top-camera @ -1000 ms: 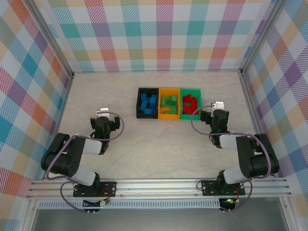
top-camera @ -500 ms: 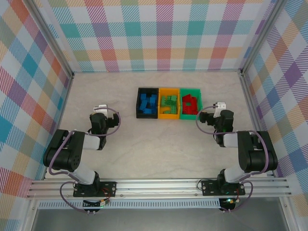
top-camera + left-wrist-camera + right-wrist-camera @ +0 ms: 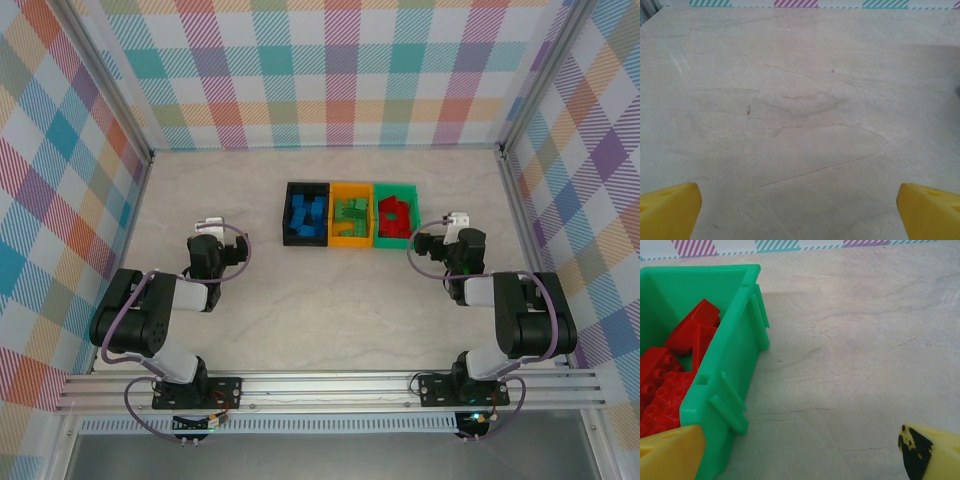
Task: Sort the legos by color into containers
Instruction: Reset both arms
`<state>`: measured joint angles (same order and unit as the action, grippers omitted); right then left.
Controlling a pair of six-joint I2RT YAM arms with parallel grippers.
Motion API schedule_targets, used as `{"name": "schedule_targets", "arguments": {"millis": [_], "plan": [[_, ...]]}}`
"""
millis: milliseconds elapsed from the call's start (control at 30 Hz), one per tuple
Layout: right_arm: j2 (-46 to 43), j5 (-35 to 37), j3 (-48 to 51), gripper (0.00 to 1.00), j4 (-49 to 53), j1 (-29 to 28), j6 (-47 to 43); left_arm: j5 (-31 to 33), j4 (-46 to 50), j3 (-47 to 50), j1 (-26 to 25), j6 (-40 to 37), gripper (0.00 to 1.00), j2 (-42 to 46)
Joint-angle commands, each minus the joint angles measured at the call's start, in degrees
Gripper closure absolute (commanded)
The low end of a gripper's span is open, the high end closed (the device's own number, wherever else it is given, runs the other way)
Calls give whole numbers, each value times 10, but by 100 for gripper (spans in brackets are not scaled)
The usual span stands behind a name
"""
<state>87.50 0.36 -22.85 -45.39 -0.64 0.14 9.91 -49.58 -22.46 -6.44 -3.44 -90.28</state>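
Observation:
Three containers stand side by side at mid-table. The black bin (image 3: pixel 288 213) holds blue legos (image 3: pixel 305 215), the orange-yellow bin (image 3: pixel 351 243) holds green legos (image 3: pixel 351 212), and the green bin (image 3: pixel 396 243) holds red legos (image 3: pixel 394 212). My right gripper (image 3: pixel 445 240) rests low just right of the green bin. In the right wrist view it (image 3: pixel 800 452) is open over bare table, with the green bin's wall (image 3: pixel 735 360) and the red legos (image 3: pixel 670 365) to the left. My left gripper (image 3: pixel 212 240) sits left of the bins. It (image 3: pixel 800 215) is open with nothing between its yellow fingers (image 3: pixel 667 210).
Checked walls close in the table on three sides, with metal posts at the back corners (image 3: pixel 150 155). Both arms are folded back near their bases on the front rail (image 3: pixel 320 385). Bare tabletop (image 3: pixel 320 300) lies between the arms and the bins.
Over the first half second both wrists shifted: the left a little left and back, the right outward away from the green bin. Since then nothing has moved.

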Motion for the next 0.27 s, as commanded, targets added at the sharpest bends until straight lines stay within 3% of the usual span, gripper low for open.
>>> {"name": "schedule_targets", "arguments": {"millis": [0,233], "plan": [[3,-21,-13,1,-5,3,2,-7,-2,-7,7,8,0,0],[3,-21,-12,1,-6,3,2,-6,-2,-8,7,8,0,-1]]}}
